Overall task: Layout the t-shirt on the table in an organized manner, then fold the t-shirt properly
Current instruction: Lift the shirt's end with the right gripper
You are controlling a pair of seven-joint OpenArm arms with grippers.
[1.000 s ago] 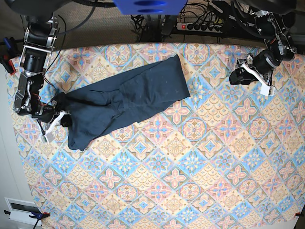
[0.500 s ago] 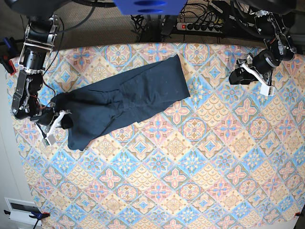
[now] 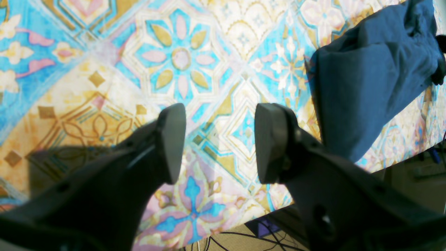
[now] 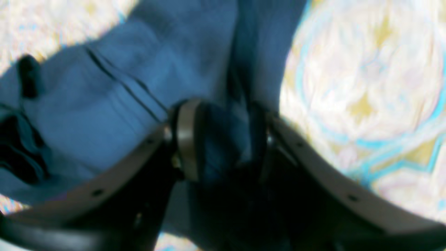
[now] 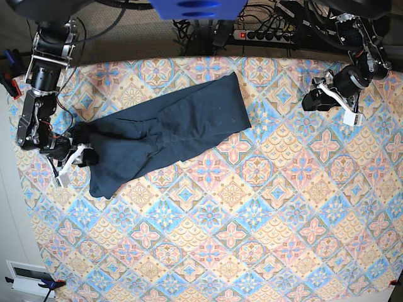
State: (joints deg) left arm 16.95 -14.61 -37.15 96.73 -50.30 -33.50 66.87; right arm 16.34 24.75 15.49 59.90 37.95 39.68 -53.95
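While cloth apparently sits between right end effector (image 4: 223, 139) pads, t-shirt (image 5: 170, 129) bunched there, grip unclear

Looks like a robotics lab. Power strip (image 5: 264, 34) w/ tangled cables (image 5: 195, 28) behind the table (image 5: 252, 239), clamps (image 5: 47, 284) at its edges.

The plain dark navy soft cloth t-shirt (image 5: 170, 126) has no print. The desk (image 5: 252, 239) carries blue, pink and cream diamond tiles with floral medallions.

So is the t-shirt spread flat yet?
No. The t-shirt lies bunched in a long, creased diagonal strip on the table.
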